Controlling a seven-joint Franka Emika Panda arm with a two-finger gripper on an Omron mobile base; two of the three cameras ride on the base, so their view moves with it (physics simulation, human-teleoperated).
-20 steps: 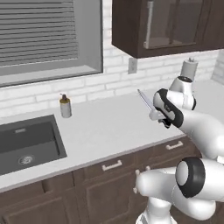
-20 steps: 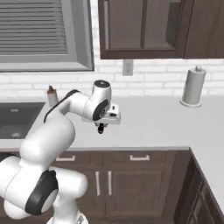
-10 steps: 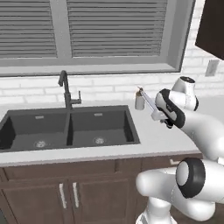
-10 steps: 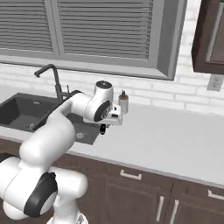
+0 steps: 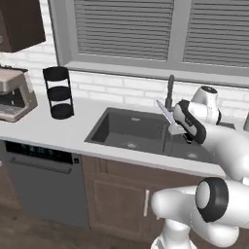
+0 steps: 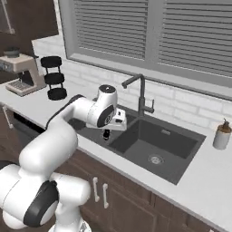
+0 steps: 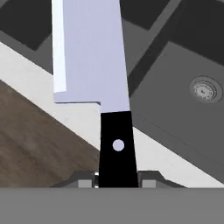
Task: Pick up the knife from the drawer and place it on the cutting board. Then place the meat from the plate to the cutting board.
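Knife [image 7: 92, 57] sits clamped in our gripper [image 7: 117, 180] above the sink [image 5: 141, 133]; we judge a loose grip could drop it there.

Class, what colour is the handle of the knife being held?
Black, with a pale rivet; the knife shows best in the hand view.

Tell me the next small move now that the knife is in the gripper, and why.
Probably keep the grip and carry on sideways along the counter. The gripper is shut on the knife's black handle, the blade pointing out over the sink. No cutting board is in sight here, just a coffee machine and a black rack further left, so releasing now would be premature.
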